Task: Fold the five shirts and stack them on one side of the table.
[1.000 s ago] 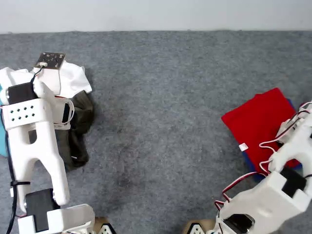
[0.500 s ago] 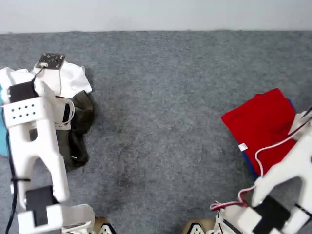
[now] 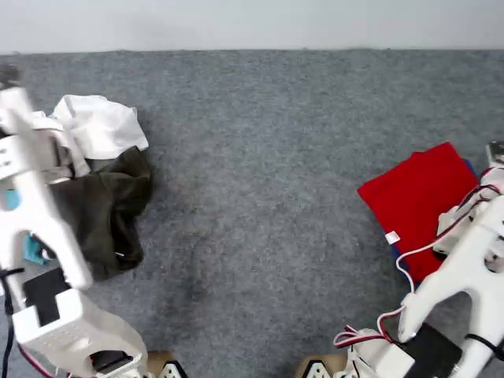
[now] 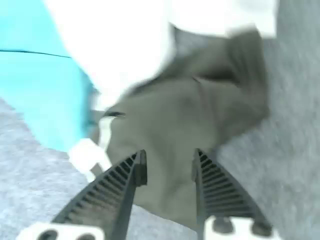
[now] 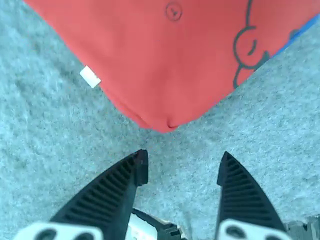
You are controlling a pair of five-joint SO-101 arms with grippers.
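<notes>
At the table's (image 3: 260,157) left edge a white shirt (image 3: 102,126), a dark olive shirt (image 3: 102,213) and a turquoise shirt (image 4: 35,95) lay crumpled together. The left gripper (image 4: 169,155) hung released over the olive one. On the right, a folded red shirt (image 3: 417,197) lay on a blue shirt (image 5: 305,30). The right gripper (image 5: 184,157) stood spread and empty just off the red corner.
</notes>
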